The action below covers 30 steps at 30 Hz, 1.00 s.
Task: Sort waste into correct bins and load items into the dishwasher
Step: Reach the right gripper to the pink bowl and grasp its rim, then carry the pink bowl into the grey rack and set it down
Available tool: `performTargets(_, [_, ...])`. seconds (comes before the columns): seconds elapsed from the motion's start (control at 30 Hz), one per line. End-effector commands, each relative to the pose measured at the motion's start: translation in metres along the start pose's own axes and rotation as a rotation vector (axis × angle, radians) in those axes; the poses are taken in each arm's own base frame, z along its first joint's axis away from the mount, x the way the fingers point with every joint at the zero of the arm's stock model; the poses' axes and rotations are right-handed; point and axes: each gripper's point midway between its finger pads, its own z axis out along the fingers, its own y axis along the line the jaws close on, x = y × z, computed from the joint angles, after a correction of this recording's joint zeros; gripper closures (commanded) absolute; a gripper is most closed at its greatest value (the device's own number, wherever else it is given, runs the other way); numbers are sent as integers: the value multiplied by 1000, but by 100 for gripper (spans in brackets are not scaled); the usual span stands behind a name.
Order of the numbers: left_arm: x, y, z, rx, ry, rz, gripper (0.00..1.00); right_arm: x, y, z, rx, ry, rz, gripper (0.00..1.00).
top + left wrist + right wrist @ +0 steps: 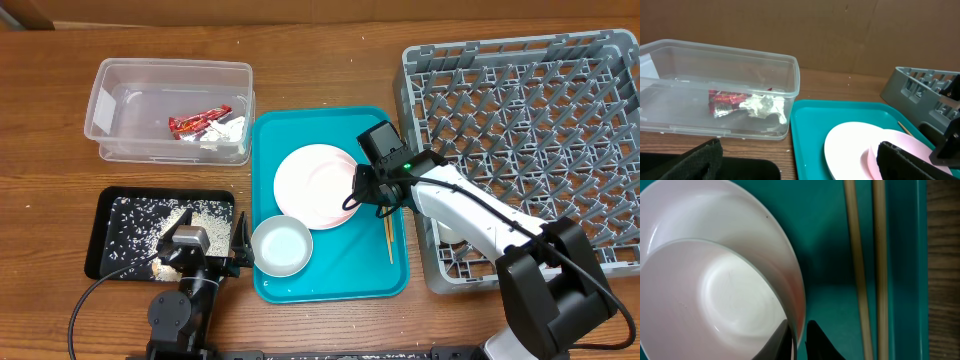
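Observation:
The pale pink-white plate (pixel 312 185) lies on the teal tray (pixel 330 280). My right gripper (pixel 356 197) is closing on the right rim of the pink bowl on the plate. A white bowl (pixel 282 246) sits at the tray's front left, and the chopsticks (pixel 389 240) lie along its right side (pixel 865 255). The clear tub (pixel 130 75) holds the red wrapper (pixel 195 123) and the white tissue (pixel 228 130). The black tray (pixel 105 250) holds the rice scraps (pixel 150 225). My left gripper (pixel 212 252) is open and empty (pixel 800 167) by the black tray's right end.
The grey dish rack (pixel 530 130) fills the right side. A white item (pixel 452 238) in its front left corner is mostly hidden under my right arm. The wooden table edge runs along the front, and cardboard stands behind the tub.

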Motion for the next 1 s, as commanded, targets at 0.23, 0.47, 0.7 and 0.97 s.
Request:
performTargets(0.23, [0, -1, 0, 2, -5, -6, 0, -30, 8, -44, -18, -123, 4, 96])
performTargets(0.47, [0, -1, 0, 2, -5, -6, 0, -81, -19, -156, 127, -499, 55, 96])
performTargets(0.7, [0, -1, 0, 2, -4, -6, 0, -109, -110, -250, 698, -915, 181, 96])
performTargets(0.97, [0, -1, 0, 2, -5, -6, 0, -126, -163, -262, 1057, -953, 204, 96])
